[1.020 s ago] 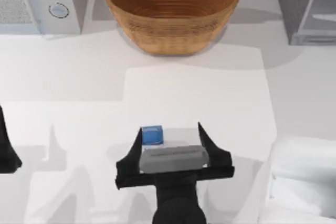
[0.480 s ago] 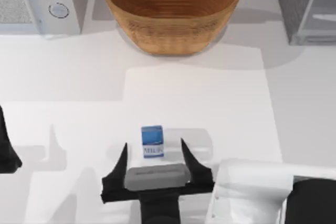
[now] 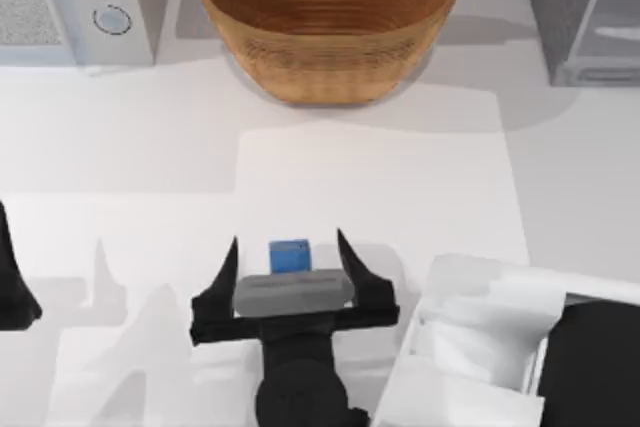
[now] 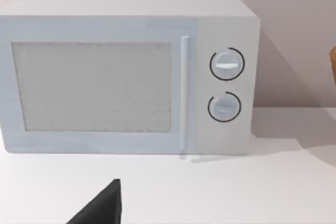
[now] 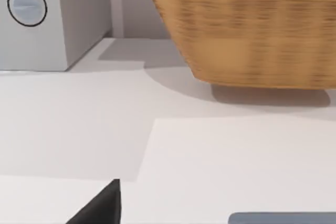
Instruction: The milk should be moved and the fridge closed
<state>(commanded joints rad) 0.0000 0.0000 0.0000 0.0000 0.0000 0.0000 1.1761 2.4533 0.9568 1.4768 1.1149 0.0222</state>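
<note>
Blue milk [image 3: 290,255] between open right tool [image 3: 287,255] prongs

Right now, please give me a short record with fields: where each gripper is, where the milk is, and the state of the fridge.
right gripper: open, low at the table's near middle, fingers on either side of the carton, not closed on it
left gripper: parked at the left edge
small blue-and-white milk carton: upright on the white table
dark grey fridge: far right corner; door state cannot be judged
</note>
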